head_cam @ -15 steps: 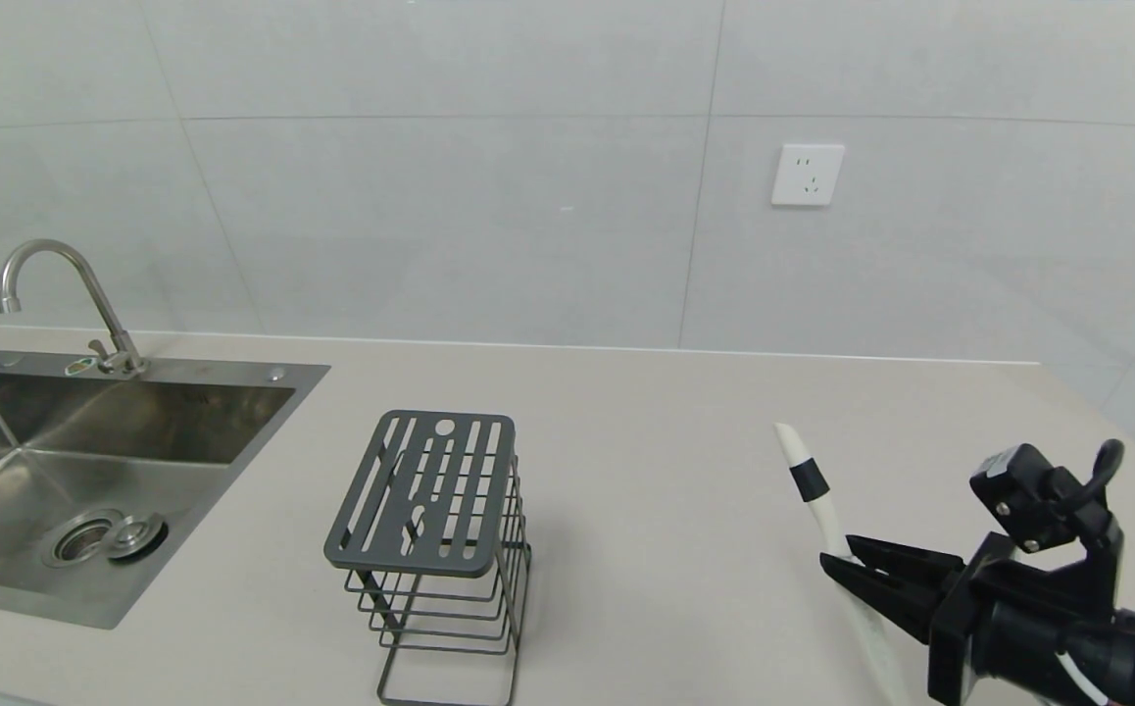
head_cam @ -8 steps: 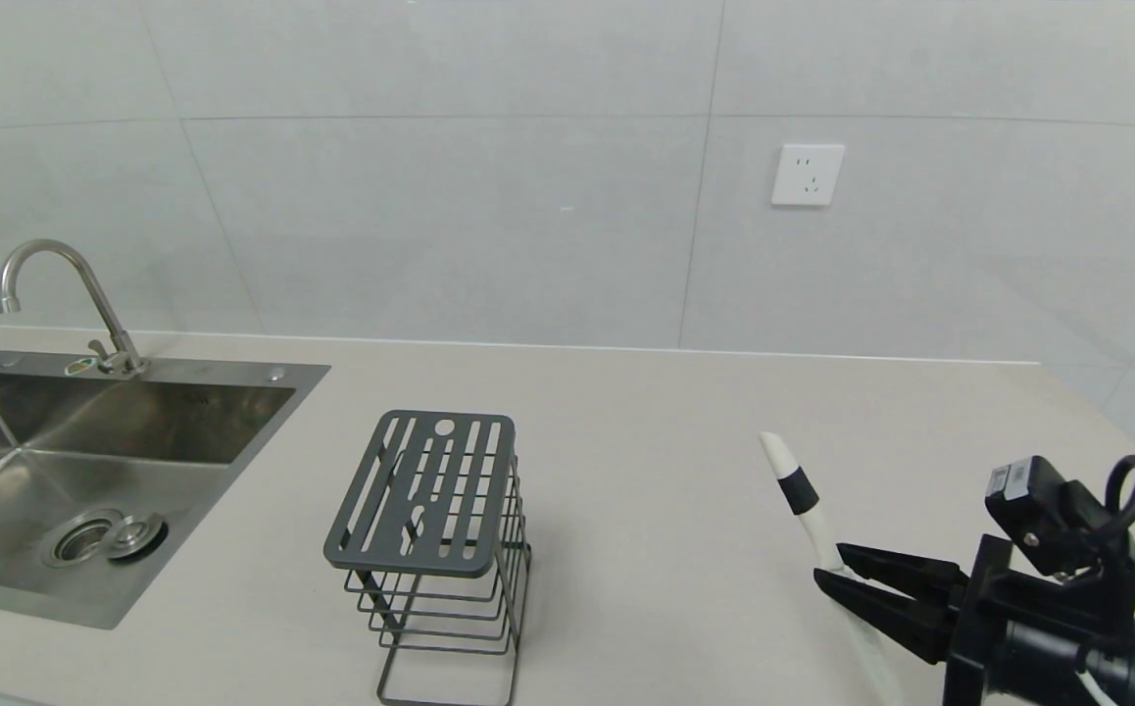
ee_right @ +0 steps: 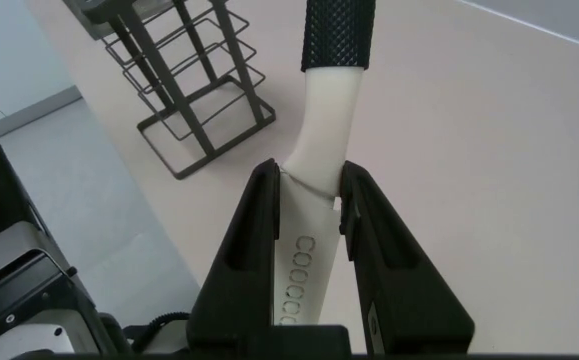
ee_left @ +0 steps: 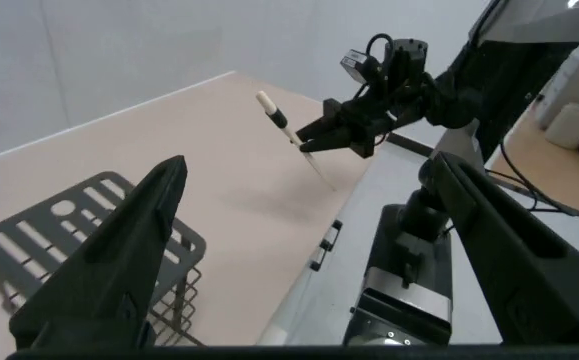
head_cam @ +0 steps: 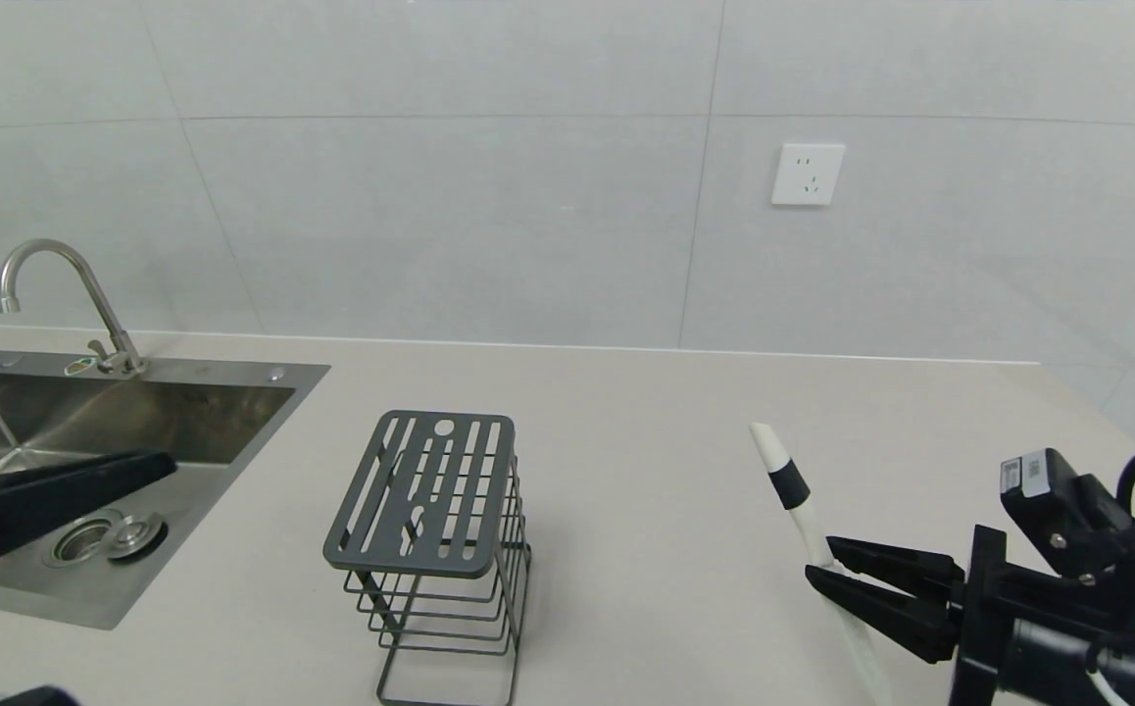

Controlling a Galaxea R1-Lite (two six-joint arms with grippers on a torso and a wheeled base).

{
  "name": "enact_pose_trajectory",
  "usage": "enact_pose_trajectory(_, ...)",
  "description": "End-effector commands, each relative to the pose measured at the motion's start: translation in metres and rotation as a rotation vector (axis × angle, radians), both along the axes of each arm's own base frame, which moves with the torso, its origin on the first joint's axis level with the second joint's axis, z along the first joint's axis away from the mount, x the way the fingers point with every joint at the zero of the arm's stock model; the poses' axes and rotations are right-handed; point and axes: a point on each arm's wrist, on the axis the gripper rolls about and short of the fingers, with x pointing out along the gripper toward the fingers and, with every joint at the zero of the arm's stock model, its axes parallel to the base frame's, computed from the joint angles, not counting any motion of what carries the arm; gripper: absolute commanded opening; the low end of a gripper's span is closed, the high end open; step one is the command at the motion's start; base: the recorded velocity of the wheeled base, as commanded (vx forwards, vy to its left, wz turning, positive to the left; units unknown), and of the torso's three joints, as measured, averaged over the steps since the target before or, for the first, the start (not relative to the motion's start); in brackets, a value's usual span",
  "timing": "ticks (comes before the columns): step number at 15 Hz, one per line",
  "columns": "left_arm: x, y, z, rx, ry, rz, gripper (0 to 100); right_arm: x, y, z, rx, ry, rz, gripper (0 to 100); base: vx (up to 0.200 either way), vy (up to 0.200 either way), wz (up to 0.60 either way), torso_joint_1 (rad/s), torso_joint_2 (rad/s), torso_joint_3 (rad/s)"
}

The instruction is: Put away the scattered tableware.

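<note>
- Head view: a pale countertop [head_cam: 666, 441] runs beneath a grey tiled wall [head_cam: 430, 196]. A socket [head_cam: 808, 175] sits at 1 o'clock, a steel sink [head_cam: 136, 412] with faucet [head_cam: 58, 284] at 9 o'clock, and a dark wire rack [head_cam: 420, 495] at 6 o'clock.
- Right gripper [head_cam: 817, 561], at 4 o'clock, is clamped on the white utensil [head_cam: 789, 483], whose black-banded end tilts toward 11 o'clock.
- Left gripper [ee_left: 306, 175] is over the sink, jaws spread wide, holding nothing.
- The utensil's lower end is cut off, so contact with the counter cannot be judged.
</note>
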Motion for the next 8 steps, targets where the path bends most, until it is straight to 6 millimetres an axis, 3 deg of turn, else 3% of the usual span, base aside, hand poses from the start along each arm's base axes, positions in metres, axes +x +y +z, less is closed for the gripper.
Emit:
enact_pose_trajectory(1,0.032,-0.018,-0.004,0.032,0.096,-0.077,100,-0.001,0.003,0.0,0.001,-0.002,0.021,0,0.0,0.0,0.0,0.0,0.0,0.0)
enact_pose_trajectory(5,0.062,-0.039,-0.005,0.046,0.12,-0.123,100,-0.004,0.007,0.001,0.007,-0.005,0.045,0,0.0,0.0,0.0,0.0,0.0,0.0)
enact_pose_trajectory(8,0.088,-0.061,-0.005,0.061,0.164,-0.061,100,-0.003,0.009,0.005,0.016,-0.016,0.054,0,0.0,0.0,0.0,0.0,0.0,0.0)
